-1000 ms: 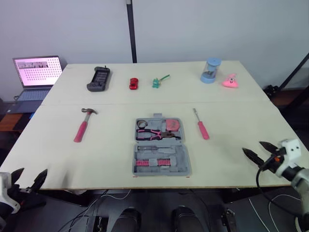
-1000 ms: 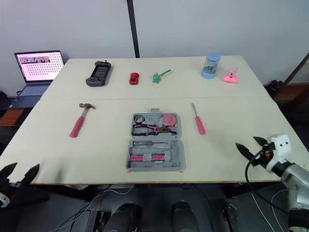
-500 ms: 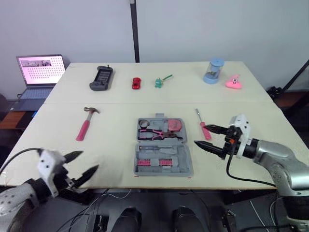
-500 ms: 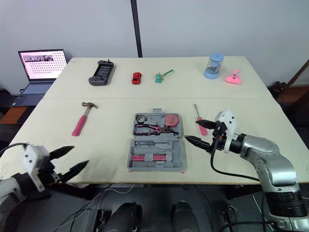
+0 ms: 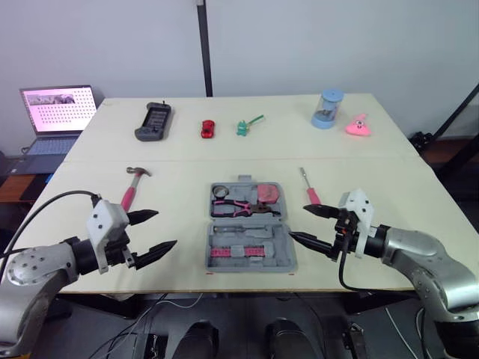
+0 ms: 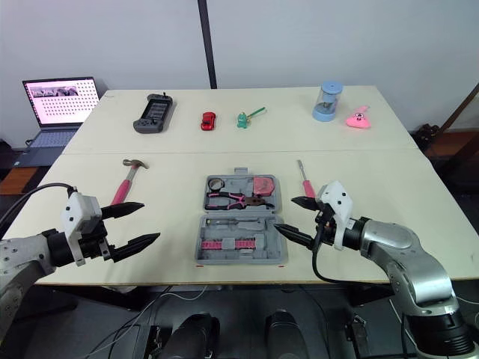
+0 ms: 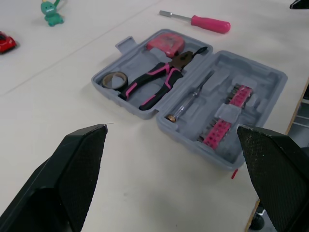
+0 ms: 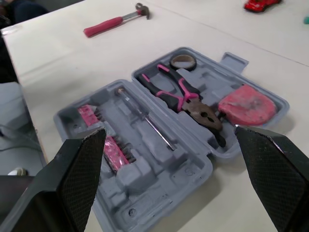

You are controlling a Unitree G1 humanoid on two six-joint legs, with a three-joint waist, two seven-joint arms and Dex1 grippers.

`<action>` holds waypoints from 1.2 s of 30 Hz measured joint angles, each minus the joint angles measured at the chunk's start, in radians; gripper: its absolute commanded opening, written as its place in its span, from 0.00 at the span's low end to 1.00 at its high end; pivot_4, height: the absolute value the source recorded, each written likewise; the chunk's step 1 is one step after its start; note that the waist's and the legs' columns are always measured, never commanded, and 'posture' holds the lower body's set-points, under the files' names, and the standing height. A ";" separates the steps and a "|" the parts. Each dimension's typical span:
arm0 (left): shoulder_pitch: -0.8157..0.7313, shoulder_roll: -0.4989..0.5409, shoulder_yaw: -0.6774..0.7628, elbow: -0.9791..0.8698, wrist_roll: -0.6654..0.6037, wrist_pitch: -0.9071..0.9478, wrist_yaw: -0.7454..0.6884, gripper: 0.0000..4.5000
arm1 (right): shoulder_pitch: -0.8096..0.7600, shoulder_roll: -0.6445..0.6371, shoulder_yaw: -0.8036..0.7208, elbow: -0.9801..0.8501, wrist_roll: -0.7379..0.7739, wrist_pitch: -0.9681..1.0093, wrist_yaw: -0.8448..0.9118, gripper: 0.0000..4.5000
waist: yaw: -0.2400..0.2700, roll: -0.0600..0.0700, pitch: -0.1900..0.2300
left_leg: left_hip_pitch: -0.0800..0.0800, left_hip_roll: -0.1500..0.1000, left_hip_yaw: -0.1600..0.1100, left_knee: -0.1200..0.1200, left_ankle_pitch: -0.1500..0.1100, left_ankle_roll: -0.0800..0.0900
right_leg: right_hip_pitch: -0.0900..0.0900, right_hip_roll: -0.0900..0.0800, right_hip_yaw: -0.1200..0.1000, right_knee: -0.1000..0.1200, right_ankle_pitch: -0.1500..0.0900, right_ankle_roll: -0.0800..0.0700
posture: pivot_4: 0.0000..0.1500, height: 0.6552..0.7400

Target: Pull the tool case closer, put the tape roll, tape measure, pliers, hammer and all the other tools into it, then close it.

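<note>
**While both grippers hang open, the case lies open between them**

Head view: tool case (image 5: 287, 250) flat, long axis near-to-far, between left gripper (image 5: 166, 228) and right gripper (image 5: 298, 223); both empty. Hammer (image 5: 129, 194) to its left, head far. Screwdriver (image 5: 308, 191) to its right, shaft pointing away.
Left wrist view: pliers (image 7: 161, 77), tape roll (image 7: 114, 79) and tape measure (image 7: 166, 42) share one half.
Right wrist view: pliers' nose lies beside tape measure.

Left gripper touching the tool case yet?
Apart. The left eye view shows a strip of bare table between the left gripper, jaws open, and the tool case's left edge.
</note>
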 measured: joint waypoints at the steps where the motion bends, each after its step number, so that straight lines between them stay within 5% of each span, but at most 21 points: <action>1: 0.017 -0.008 0.011 0.000 0.001 0.000 0.006 1.00 | -0.023 -0.005 0.003 -0.003 0.006 0.009 0.011 1.00 | 0.000 0.000 0.000 | 0.000 0.000 0.000 0.000 0.000 0.000 | 0.000 0.000 0.000 0.000 0.000 0.000 | 1.00 0.22; 18: 0.393 -0.413 0.246 -0.157 0.025 -0.076 0.327 1.00 | -0.519 0.031 0.293 0.162 0.013 0.090 0.315 1.00 | 0.018 -0.002 0.001 | -0.001 0.000 -0.001 0.000 0.000 0.000 | 0.002 -0.002 -0.001 -0.004 -0.001 -0.002 | 1.00 0.22; 23: 0.256 -0.440 0.296 -0.091 0.011 -0.013 0.510 1.00 | -0.539 0.041 0.330 0.193 -0.025 0.057 0.344 1.00 | 0.030 -0.002 0.001 | -0.001 -0.001 -0.003 0.000 0.000 0.000 | 0.002 -0.001 -0.003 -0.004 0.000 0.000 | 1.00 0.22; 27: 0.097 -0.346 0.284 0.055 0.031 0.060 0.572 1.00 | -0.536 0.043 0.329 0.187 -0.038 0.060 0.328 1.00 | 0.031 -0.002 0.001 | -0.001 -0.003 -0.003 0.000 0.000 -0.001 | 0.002 -0.001 -0.003 -0.004 0.000 0.000 | 1.00 0.22; 36: -0.343 -0.214 0.080 0.587 0.147 0.067 0.475 1.00 | -0.488 0.034 0.280 0.054 -0.022 0.167 0.209 1.00 | 0.024 -0.003 0.000 | -0.002 -0.003 -0.003 0.000 0.001 -0.001 | -0.001 0.000 -0.003 -0.001 0.001 0.000 | 1.00 0.22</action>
